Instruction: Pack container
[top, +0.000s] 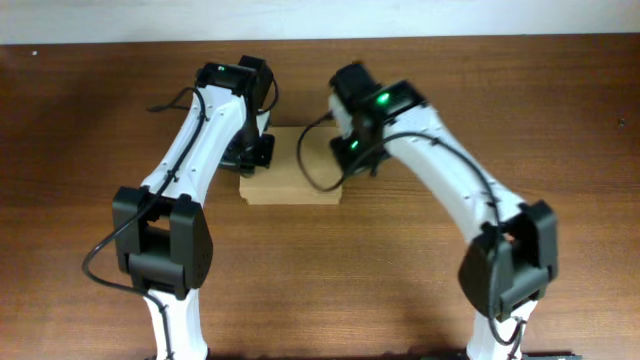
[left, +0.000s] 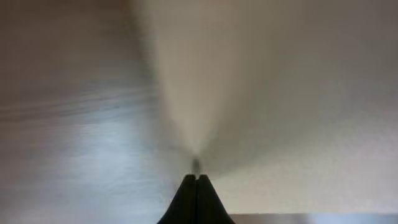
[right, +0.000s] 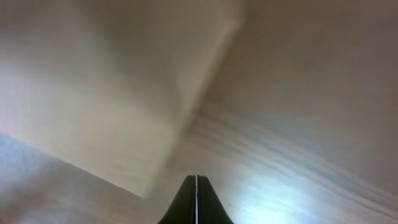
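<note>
- Two hazards are noted. The container (top: 295, 178) sits mid-worktop (top: 90, 110), its lid apparently down, with an arm at each side.
- The left fingers (left: 188, 208) and right fingers (right: 188, 208) are pressed together, and nothing is held.
- Ungripped, the container could be shoved askew by uneven pressure, or its flap creased.

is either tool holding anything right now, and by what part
Nothing is held: the left tool and right tool are both shut empty, close to the container.
</note>
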